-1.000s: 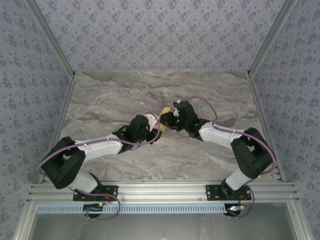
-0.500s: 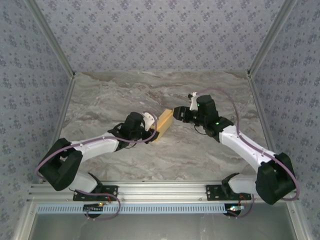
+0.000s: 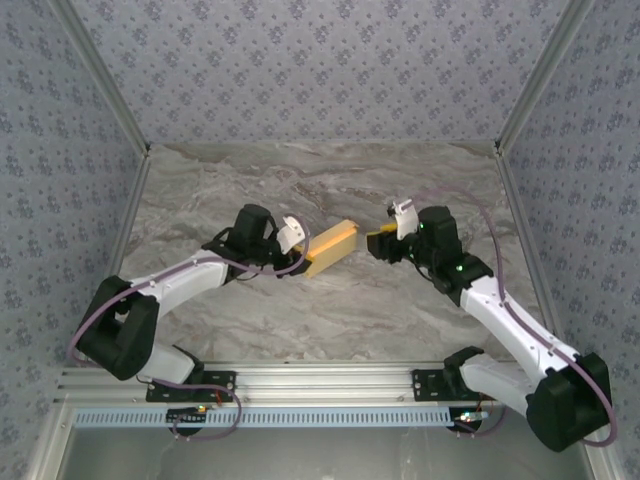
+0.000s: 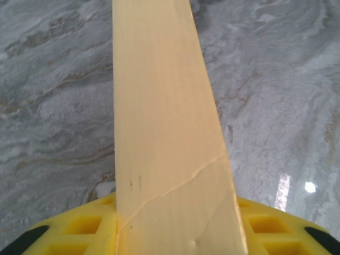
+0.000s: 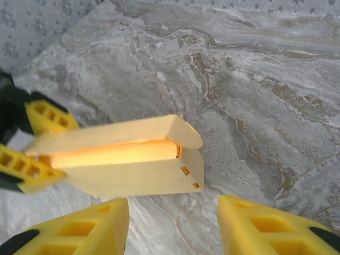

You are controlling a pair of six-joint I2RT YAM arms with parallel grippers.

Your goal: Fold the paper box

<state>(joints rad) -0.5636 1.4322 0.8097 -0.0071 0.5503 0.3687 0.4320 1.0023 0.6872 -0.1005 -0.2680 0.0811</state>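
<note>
Step in hand, as judged: closing the lid flap and tucking it home on the paper box [image 5: 138, 172].

1. Hold the paper box firm in the left end effector [image 5: 66, 151], clamped shut across the end nearest the left arm, one yellow finger on each side of the card. Avoid squeezing harder; thin card, likely to crease or flatten.
2. Check the lid flap [image 5: 159, 130]: raised slightly off the body, rounded at its free end, with a lit gap beneath along the long side. Treat as not yet tucked.
3. Bring the right end effector [image 5: 172, 210] in toward the free end, fingers [image 5: 265, 226] partly open and carrying nothing. Approach level with the flap edge, not from below, to avoid prying the gap wider.
4. Press the flap down with one finger pad, then slide the rounded tab into the body. Apply light, steady pressure only; expect the box to pivot in the left grip under any sideways push.
5. Steer clear of the two small slots [image 5: 186, 171] on the end face; possibly needed for a later tab.

Position check:
- Paper box over the middle of the bench [image 5: 255, 79], lying between the two end effectors, long axis running from one toward the other.
- Near end inside the left end effector; free end pointing at the right end effector, near but apart from it, no contact.
- Lifted or resting on the bench: cannot tell with certainty.
</note>
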